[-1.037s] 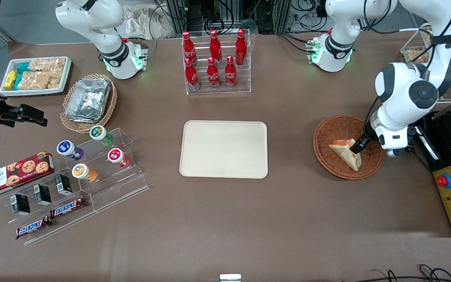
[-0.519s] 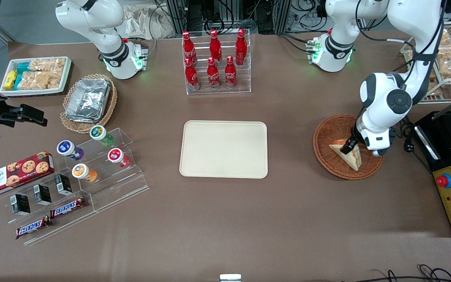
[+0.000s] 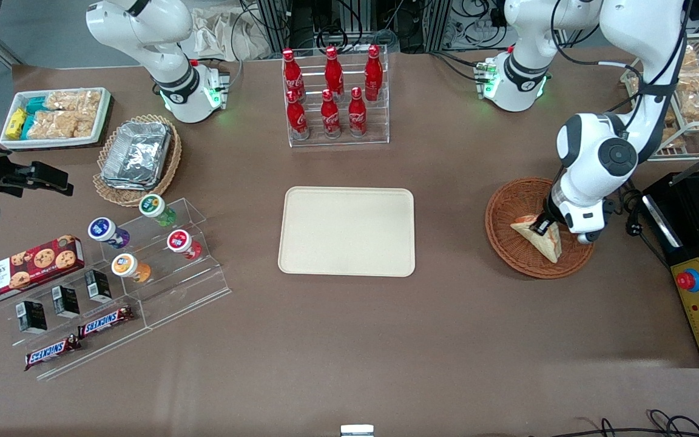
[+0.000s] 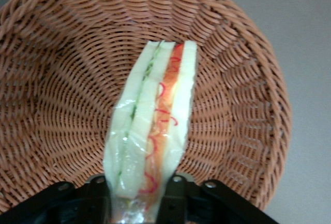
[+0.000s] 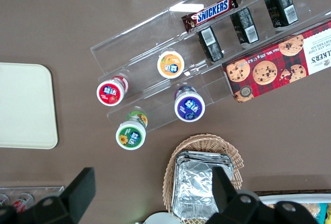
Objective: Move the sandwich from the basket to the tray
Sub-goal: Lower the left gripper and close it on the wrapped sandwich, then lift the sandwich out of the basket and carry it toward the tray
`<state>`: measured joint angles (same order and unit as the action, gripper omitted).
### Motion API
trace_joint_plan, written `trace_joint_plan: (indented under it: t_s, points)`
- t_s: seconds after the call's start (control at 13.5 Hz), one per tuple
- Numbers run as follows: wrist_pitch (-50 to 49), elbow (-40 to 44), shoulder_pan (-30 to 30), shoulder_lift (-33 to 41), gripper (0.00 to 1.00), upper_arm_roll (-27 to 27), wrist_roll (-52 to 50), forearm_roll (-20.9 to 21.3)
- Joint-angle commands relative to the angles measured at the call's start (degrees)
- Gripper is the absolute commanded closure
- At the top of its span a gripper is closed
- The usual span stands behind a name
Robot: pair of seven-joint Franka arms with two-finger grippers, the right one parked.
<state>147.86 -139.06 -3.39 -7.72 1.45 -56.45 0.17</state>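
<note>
- Gripping the sandwich (image 3: 537, 238) inside the basket (image 3: 507, 206), with the gripper (image 3: 540, 227) clenched on the wedge's upper edge, toward the working arm's end of the table.
- Seen from the left wrist: fingers (image 4: 175, 198) pressing both bread faces of the sandwich (image 4: 152, 131), one on each side, at the end nearest the camera; gripper (image 4: 135, 203) straddling the wrapped wedge, with the basket (image 4: 62, 79) weave all around it.
- Standing on edge, filling side up: pale bread, a green layer, then a red-orange layer, under clear wrap.
- Running lengthwise straight away from the fingers toward the basket's rim; from the front, tapering to a point at the rim nearest the front camera, with the broad end up by the gripper.
- Lying well apart from the basket: the tray (image 3: 347, 231), mid-table, bare and cream-beige.
- Reading "SNICKERS" on two bars (image 5: 212, 11) on the clear stand, and "WALKER'S" on the red tartan cookie box (image 3: 25, 269).
- Showing Coca-Cola script on the red bottles (image 3: 330, 115) in the clear rack farther from the front camera than the tray.
</note>
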Motion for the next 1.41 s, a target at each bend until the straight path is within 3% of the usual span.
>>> trace_joint_plan:
  t_s: [0.0, 0.22, 0.52, 0.67, 0.89, 1.11, 1.33]
  points:
    - [-2.72, 1.50, -0.39, 3.32, 1.00, 0.57, -2.09, 1.06]
    - [-20.35, 12.37, -0.39, 5.17, 1.00, 1.71, 2.98, 5.18]
    - [-44.97, 31.09, -0.30, 5.09, 1.00, 6.45, 16.35, 5.01]
    - [-50.72, 37.69, -0.30, 4.83, 1.00, 9.43, 20.14, 4.22]
    - [-52.49, 41.59, -0.39, 2.99, 1.00, 17.94, 18.05, 4.13]
    - [-46.63, 40.46, -1.00, -1.31, 1.00, 25.42, 11.19, 4.31]
    - [-36.36, 37.47, -6.08, -8.16, 1.00, 27.47, 5.83, 6.06]
